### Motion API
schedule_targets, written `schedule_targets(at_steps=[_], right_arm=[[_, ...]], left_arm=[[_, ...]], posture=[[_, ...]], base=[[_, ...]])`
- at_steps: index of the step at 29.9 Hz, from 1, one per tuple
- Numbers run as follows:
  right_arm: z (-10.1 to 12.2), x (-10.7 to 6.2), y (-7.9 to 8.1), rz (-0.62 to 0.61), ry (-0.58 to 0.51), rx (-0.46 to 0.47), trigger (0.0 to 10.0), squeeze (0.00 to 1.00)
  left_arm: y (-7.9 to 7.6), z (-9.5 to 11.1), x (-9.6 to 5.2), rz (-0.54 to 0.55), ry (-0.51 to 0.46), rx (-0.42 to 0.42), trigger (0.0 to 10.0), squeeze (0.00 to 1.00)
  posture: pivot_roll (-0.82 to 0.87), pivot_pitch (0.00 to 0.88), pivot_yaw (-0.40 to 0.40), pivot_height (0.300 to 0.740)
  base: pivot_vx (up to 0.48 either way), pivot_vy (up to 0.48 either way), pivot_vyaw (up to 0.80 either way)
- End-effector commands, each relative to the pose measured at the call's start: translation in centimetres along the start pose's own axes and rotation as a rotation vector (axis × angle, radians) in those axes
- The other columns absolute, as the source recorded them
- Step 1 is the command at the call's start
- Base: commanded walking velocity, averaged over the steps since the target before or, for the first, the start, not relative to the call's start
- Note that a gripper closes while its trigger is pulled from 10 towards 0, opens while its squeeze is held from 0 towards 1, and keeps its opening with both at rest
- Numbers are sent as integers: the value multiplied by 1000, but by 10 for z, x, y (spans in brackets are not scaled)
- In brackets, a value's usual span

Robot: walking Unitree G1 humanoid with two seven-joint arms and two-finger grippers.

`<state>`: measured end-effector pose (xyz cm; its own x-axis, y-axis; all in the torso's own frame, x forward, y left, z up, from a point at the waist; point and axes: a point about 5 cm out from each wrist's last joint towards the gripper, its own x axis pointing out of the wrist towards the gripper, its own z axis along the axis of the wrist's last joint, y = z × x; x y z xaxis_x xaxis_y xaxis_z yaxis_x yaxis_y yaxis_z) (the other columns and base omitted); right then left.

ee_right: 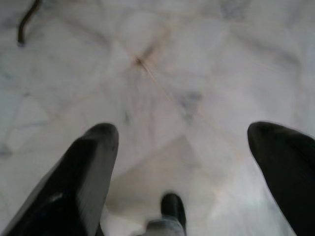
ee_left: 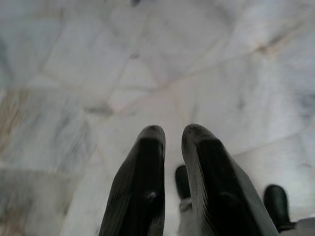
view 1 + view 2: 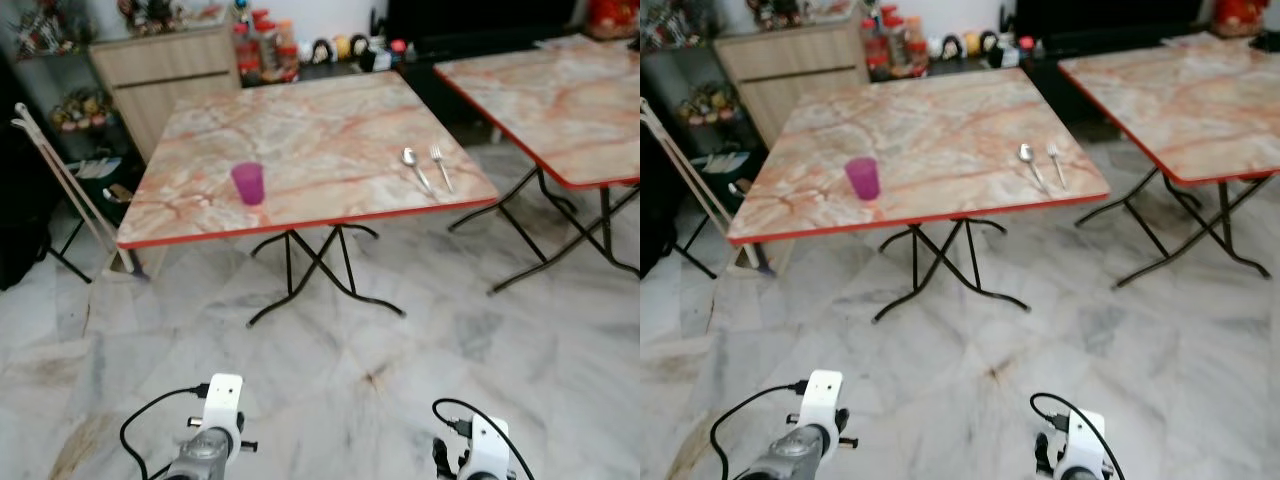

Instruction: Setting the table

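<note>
Table [image 3: 330, 130], marble-patterned with a red edge and crossed black folding legs, ahead across a stretch of pale marble floor [image 3: 400, 350], well apart from both arms. Partly laid already: purple cup [image 3: 248, 183] upright near the front left edge, spoon [image 3: 414, 167] and fork [image 3: 441, 167] side by side near the front right corner, handles toward the front edge, as if marking a seat on that side. Bare between cup and cutlery, probably room kept for a plate. Second table [image 3: 560, 100] of the same kind to the right, wooden cabinet [image 3: 165, 70] and a shelf of bottles and jars [image 3: 265, 45] behind. Left gripper [image 2: 172, 142] hanging low over the floor, fingers nearly together with a slim gap, holding nothing. Right gripper [image 1: 189, 142] likewise pointed at the floor, fingers spread wide apart, empty. Arms down because nothing within reach from this far back; likely an approach first, then more setting.
</note>
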<state>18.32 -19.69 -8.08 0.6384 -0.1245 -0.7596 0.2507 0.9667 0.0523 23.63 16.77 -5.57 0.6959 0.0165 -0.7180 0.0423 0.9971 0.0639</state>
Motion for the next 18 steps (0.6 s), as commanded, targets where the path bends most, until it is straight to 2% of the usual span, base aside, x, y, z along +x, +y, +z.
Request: schedule_targets(at_steps=[1, 6, 10, 18], right_arm=[[-1, 0, 8, 19, 3, 6, 10000, 0], [-2, 0, 8, 23, 8, -11, 10000, 0], [-3, 0, 7, 20, 12, -11, 10000, 0], [-4, 0, 7, 17, 12, -4, 10000, 0]], left_arm=[[5, -3, -1, 14, 11, 3, 10000, 0], [5, -4, -1, 17, 15, 0, 10000, 0], [6, -6, -1, 18, 19, 0, 10000, 0], [6, -7, -1, 18, 23, -2, 10000, 0]], posture=[[-87, 0, 40, 740], [-88, 0, 37, 740], [-89, 0, 36, 740], [-91, 0, 36, 740]], base=[[285, 0, 0], [289, 0, 0], [292, 0, 463], [289, 0, 0]])
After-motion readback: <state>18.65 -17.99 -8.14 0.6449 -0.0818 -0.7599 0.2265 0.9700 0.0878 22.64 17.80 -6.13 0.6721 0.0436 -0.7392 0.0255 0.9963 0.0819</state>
